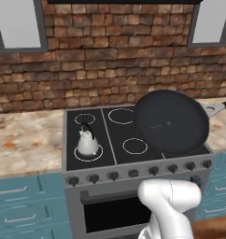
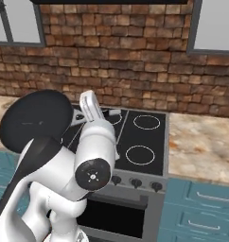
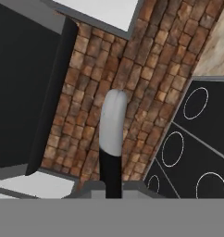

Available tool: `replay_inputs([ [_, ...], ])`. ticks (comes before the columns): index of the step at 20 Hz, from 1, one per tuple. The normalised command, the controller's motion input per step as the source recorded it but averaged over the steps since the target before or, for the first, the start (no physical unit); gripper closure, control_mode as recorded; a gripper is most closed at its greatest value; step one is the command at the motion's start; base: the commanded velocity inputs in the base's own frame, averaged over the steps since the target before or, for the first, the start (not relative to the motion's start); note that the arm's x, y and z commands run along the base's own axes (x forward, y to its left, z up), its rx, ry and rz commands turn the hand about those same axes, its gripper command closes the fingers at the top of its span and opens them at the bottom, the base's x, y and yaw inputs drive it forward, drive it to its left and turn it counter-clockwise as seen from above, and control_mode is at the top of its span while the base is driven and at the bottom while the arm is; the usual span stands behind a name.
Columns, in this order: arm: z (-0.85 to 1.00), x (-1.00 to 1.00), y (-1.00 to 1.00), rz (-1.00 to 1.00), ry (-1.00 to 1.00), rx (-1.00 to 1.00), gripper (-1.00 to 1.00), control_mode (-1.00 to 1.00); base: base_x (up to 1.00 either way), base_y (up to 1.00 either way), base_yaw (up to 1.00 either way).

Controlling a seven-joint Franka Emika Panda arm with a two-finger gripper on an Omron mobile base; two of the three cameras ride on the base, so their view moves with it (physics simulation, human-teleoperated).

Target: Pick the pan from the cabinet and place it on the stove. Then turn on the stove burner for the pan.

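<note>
Pan [image 1: 171,122]: aloft over right side of stove [image 1: 110,140], tilted, not yet set down; handle [image 3: 113,127] clamped in shut pincer [image 3: 113,192]. Step in hand: carrying pan to front-right burner [image 2: 140,154]. Next move calls for levelling, lowering onto that ring, then releasing. Left base view gives kettle [image 1: 87,142] on front-left ring and knobs [image 1: 153,171]; hand view gives handle end against brick wall [image 3: 146,69]
</note>
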Motion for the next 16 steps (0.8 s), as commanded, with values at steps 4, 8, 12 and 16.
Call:
replay_inputs([
  [4,0.0,0.0,0.0,0.0,0.0,0.0,1.0,1.0,0.61,0.24,-0.01],
  [8,0.0,0.0,0.0,0.0,0.0,0.0,1.0,1.0,0.61,0.03,0.0],
  [12,0.0,0.0,0.0,0.0,0.0,0.0,1.0,1.0,0.19,0.0,0.0],
  [16,0.0,0.0,0.0,0.0,0.0,0.0,1.0,1.0,0.0,0.0,0.0],
])
